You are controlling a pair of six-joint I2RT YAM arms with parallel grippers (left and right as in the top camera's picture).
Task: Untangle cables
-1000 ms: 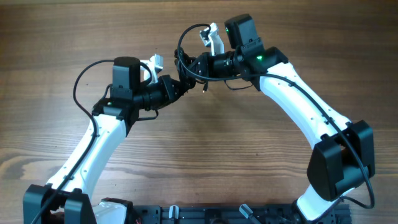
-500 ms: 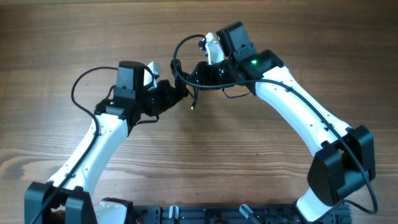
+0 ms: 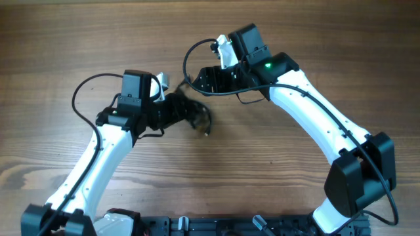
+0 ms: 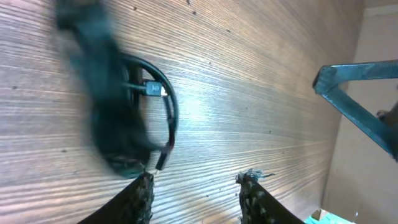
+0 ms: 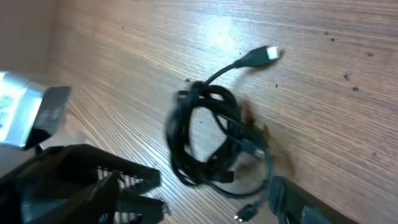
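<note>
Tangle of thin black plug-tipped cords (image 5: 208,134) — loose just ahead of left gripper (image 4: 198,180) and right gripper (image 5: 217,194), both released.

Overhead evenly lit, sharp; wrist cams w/ glare on table (image 5: 230,31), cables (image 4: 102,99) motion-blurred.

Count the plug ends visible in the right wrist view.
2: one silver-tipped plug pokes out upper right of the tangle of thin black cables; a second plug lies below the tangle at the bottom edge. More may hide in the loops.
</note>
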